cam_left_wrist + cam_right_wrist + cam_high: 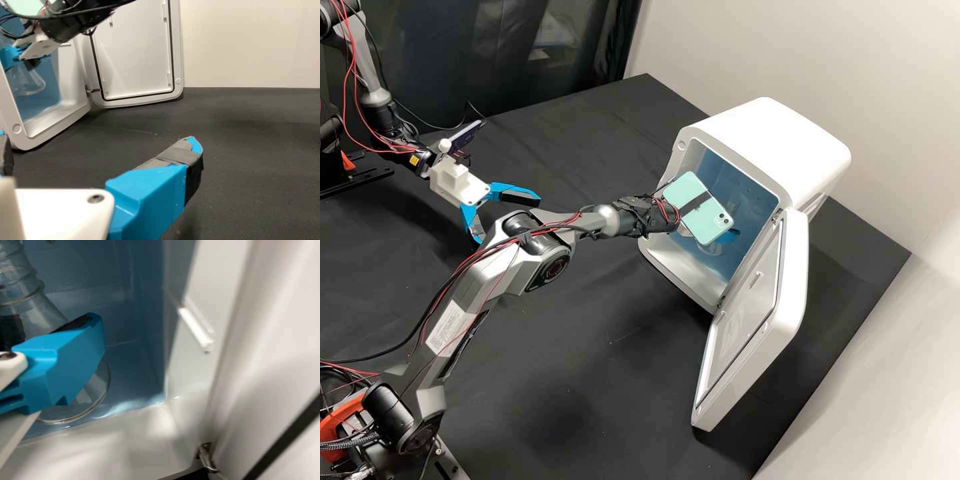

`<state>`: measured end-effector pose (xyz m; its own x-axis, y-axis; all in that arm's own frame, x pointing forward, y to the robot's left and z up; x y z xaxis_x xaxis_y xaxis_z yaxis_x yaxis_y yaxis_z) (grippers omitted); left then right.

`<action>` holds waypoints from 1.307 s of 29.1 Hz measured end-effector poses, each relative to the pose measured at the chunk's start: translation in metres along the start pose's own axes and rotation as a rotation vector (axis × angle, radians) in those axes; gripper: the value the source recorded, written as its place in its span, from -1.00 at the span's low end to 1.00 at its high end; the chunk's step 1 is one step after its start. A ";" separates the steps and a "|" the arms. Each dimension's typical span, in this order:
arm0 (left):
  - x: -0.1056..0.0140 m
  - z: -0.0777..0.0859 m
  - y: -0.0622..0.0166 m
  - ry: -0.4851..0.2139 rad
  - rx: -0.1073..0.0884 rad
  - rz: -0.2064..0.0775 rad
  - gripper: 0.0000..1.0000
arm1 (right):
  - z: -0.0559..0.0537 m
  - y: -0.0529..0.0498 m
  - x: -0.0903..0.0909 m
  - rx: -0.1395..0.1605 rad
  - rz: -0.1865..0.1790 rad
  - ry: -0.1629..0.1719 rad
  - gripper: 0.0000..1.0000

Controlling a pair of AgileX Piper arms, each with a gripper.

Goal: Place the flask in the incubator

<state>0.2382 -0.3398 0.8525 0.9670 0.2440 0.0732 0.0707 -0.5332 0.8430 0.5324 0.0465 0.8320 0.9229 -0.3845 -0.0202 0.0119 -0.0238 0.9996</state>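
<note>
Flask (35, 295), one, inside one incubator (787, 153), grasped by right end effector (15, 57); left end effector (503, 213) spread wide

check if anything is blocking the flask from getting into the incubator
Nothing visible does. The incubator has its door swung wide open to one side, and the flask is already inside the blue chamber, past the front opening.
</note>
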 end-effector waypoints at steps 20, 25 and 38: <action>0.000 0.002 -0.0004 -0.010 0.001 -0.002 1.00 | 0.008 -0.038 0.011 -0.031 -0.074 -0.048 1.00; 0.000 0.002 -0.0004 -0.010 0.001 -0.002 1.00 | 0.008 -0.038 0.011 -0.031 -0.074 -0.048 1.00; 0.000 0.002 -0.0004 -0.010 0.001 -0.002 1.00 | 0.013 -0.042 0.011 -0.037 -0.084 -0.062 1.00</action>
<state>0.2392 -0.3415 0.8509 0.9692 0.2372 0.0664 0.0729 -0.5337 0.8425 0.5367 0.0315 0.7898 0.8926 -0.4388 -0.1037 0.1034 -0.0247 0.9943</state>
